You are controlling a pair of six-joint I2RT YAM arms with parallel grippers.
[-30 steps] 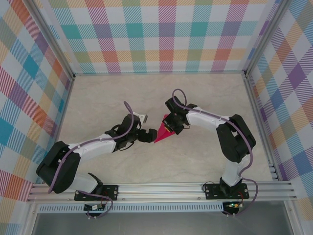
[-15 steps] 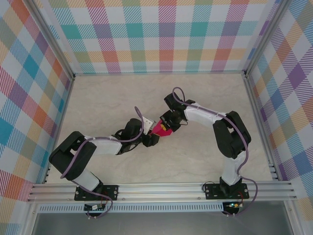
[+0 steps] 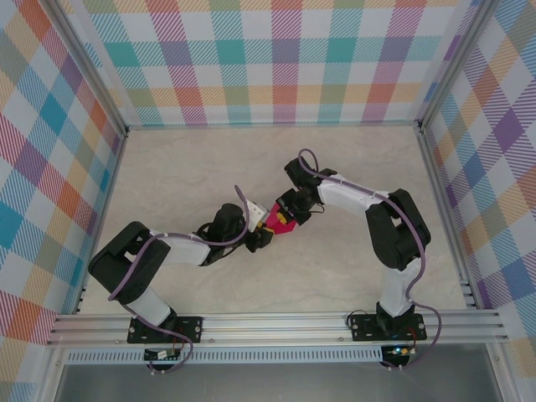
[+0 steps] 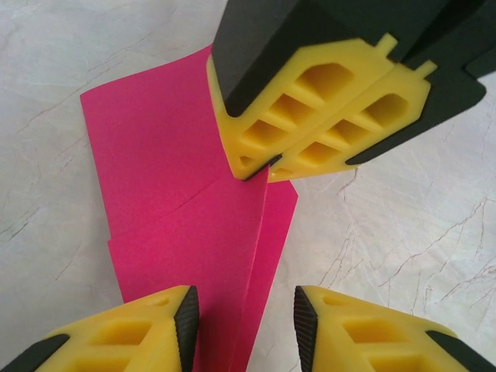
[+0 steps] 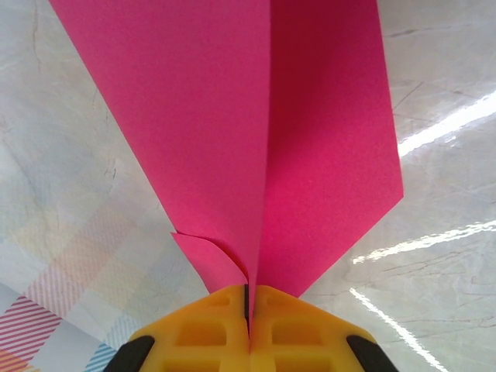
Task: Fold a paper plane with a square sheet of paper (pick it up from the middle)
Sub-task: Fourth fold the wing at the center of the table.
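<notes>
Out in the middle of the pale marbled tabletop [image 3: 360, 167] the two arms meet nose to nose over the narrow magenta-pink folded paper plane [image 3: 280, 223]. The right gripper [image 5: 248, 298] is clamped tight on it: from its wrist the two yellow fingers press together with no gap, pinching the paper at its centre crease, and the pink flaps fan away from them, one broad on the left, one shorter on the right, with a small curled corner just beside the fingertips. From the left wrist, that same right gripper [image 4: 262, 169] comes down from above, nipping the paper plane [image 4: 167, 178] where the crease runs. The left gripper [image 4: 246, 318] stands with its jaws apart, its black-faced yellow fingers [image 4: 187, 318] straddling the near edge of the fold without squeezing it. The paper lies low, close to the table.
</notes>
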